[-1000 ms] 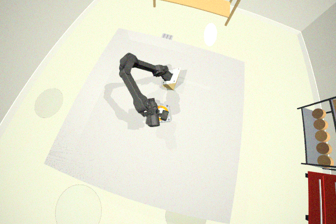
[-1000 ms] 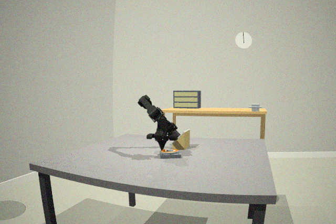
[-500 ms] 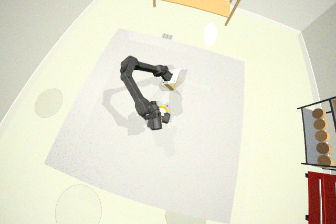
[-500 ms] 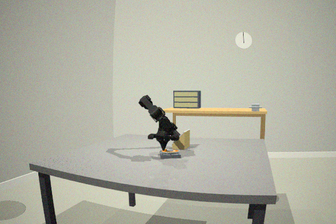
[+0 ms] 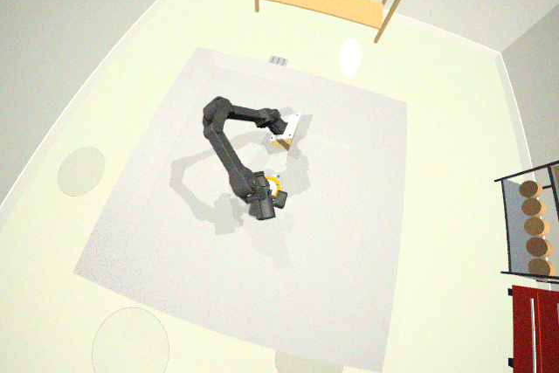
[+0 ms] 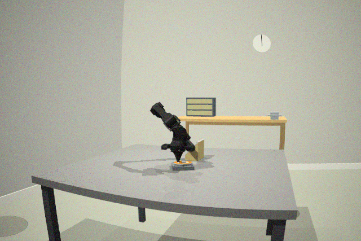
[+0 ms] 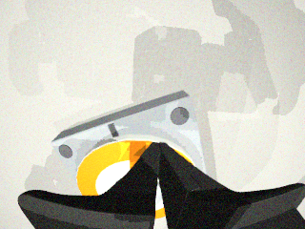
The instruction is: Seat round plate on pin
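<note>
Plate [image 7: 102, 168], round with an orange ring and pale centre, sits on the grey base [image 7: 162, 124] on the counter [image 6: 233, 183], just beside the arm's wooden mount. It looks rigid, light and free to turn on its post, so a push at the rim or tab should serve better than a grasp. The gripper [image 7: 158, 148] has its fingers pressed together on nothing, tips over the plate's ring. Only the wrist view shows the base's bolt heads; the exterior view shows the gripper low over the plate; contact cannot be told.
</note>
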### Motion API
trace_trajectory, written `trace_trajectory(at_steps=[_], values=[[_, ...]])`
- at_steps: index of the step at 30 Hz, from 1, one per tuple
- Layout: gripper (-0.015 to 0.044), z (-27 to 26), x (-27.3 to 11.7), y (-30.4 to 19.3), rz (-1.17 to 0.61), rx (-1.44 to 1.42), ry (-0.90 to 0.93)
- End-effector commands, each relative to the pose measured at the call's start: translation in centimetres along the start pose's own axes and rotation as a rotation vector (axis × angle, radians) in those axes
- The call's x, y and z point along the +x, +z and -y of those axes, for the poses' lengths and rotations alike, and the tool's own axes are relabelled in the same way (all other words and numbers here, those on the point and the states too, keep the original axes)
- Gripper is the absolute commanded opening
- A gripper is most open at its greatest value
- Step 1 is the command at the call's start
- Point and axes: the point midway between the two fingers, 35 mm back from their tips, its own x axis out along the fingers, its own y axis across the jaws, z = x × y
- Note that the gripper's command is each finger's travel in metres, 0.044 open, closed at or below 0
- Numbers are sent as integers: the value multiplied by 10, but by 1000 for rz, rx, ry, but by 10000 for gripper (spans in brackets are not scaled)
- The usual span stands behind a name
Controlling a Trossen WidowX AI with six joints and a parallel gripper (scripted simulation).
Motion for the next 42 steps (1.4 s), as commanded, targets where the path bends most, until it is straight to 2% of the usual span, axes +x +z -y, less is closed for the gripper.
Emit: trace_trajectory(at_steps=[1, 19, 28, 42], values=[[0, -6, 0, 1, -1, 0, 4], [0, -20, 0, 1, -1, 1, 5], [0, -18, -41, -2, -1, 0, 6], [0, -19, -33, -2, -6, -8, 0]])
